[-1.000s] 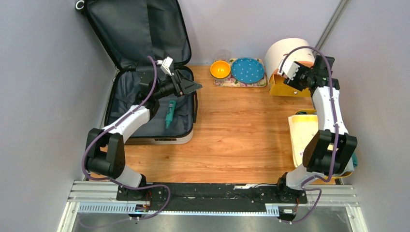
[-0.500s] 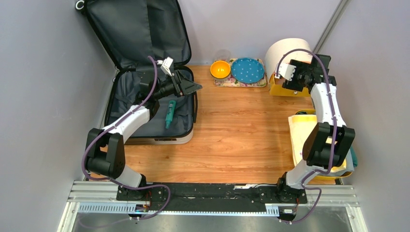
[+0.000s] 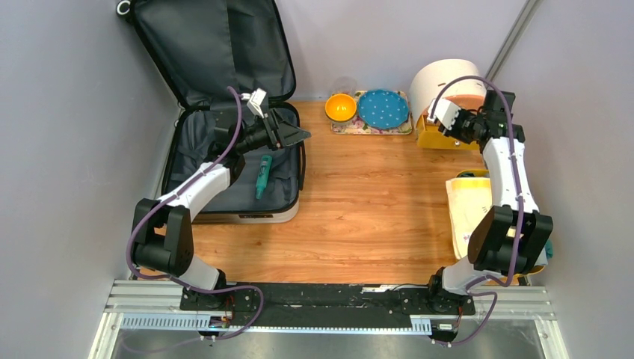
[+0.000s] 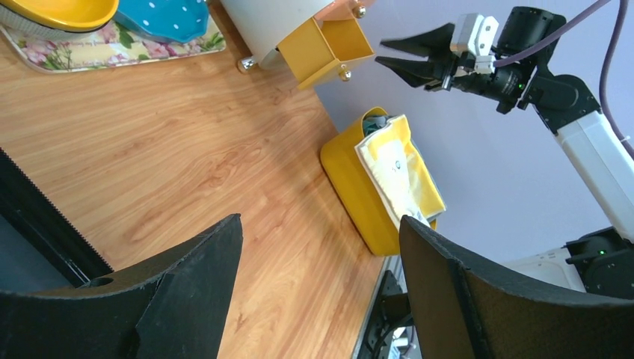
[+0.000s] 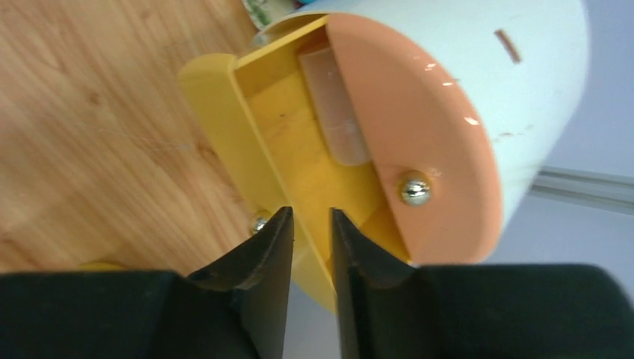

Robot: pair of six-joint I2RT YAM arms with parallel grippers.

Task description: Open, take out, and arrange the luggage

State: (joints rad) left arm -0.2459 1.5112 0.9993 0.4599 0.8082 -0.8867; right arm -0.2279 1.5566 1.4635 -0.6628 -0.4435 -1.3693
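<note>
The luggage [image 3: 213, 45] lies open at the back left, its dark-lined lid leaning on the wall. A teal item [image 3: 262, 173] rests in its base. My left gripper [image 3: 303, 134] hovers over the base's right rim, open and empty [image 4: 320, 218], pointing across the table. My right gripper [image 3: 451, 121] is at the pulled-out yellow drawer [image 5: 299, 142] of the round cream-and-orange box [image 3: 441, 78]. Its jaws [image 5: 312, 213] stand a narrow gap apart at the end of the drawer's front panel, and nothing shows pinched between them. A clear item [image 5: 336, 112] lies in the drawer.
A floral tray [image 3: 370, 129] at the back holds an orange bowl [image 3: 340, 107] and a blue dotted plate [image 3: 383, 108]. A yellow bin [image 4: 351, 187] with a cream cloth [image 3: 467, 206] over it stands at the right edge, beside my right arm. Walls close in both sides.
My right wrist has shifted slightly toward the front while its jaws narrowed. The left arm has not moved.
</note>
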